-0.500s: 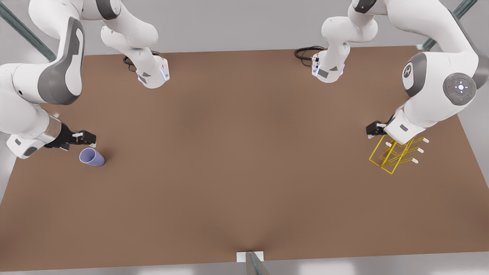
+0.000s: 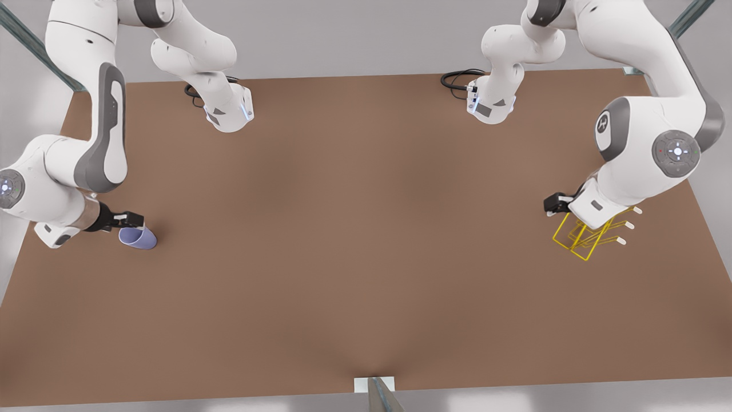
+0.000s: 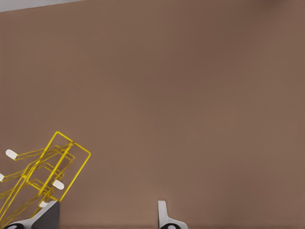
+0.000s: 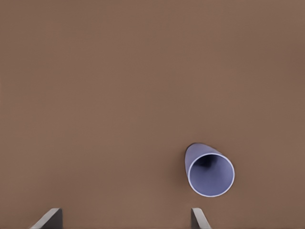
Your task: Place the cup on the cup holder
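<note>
Cup stands upright on the tabletop just beside the right end effector, fingers spread, empty. Left end effector, also spread and empty, hangs beside the holder.

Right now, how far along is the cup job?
Nothing placed yet. The cup stands on the table, ungripped; the right gripper hangs open over it, fingers spread. The left gripper is open beside the cup holder. Grasp, carry and placing remain.

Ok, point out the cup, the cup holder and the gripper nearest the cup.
cup (image 4: 211,174): right wrist view, open mouth.
cup holder (image 2: 573,244): front view, yellow frame.
right gripper (image 2: 130,220): front view, between fingertips.
</note>
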Robot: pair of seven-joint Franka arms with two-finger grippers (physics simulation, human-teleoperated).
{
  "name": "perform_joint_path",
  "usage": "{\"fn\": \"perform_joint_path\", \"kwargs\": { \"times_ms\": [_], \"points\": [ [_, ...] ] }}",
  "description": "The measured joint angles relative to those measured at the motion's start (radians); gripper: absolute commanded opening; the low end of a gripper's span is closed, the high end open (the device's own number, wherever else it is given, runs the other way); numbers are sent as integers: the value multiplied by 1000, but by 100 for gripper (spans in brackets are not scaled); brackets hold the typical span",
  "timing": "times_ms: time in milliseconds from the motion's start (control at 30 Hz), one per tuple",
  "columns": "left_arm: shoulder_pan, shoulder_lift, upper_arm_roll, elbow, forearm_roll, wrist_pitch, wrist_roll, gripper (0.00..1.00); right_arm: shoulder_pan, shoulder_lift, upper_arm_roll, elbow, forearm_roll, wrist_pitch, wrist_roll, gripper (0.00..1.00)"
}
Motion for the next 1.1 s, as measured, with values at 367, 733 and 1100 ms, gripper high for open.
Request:
{"fn": "perform_joint_path", "kwargs": {
  "times_ms": [367, 733, 1100],
  "points": [
    [0, 25, 1, 0, 1, 4, 2, 100, 0, 72, -57, -156, 12, 336, -163, 100],
    [-1, 40, 2, 0, 3, 3, 3, 100, -36, 51, -59, -284, 14, 440, -284, 100],
    [-1, 58, 2, -2, 3, -4, 2, 100, -51, 47, -59, -382, 15, 484, -358, 100]
  ]
}}
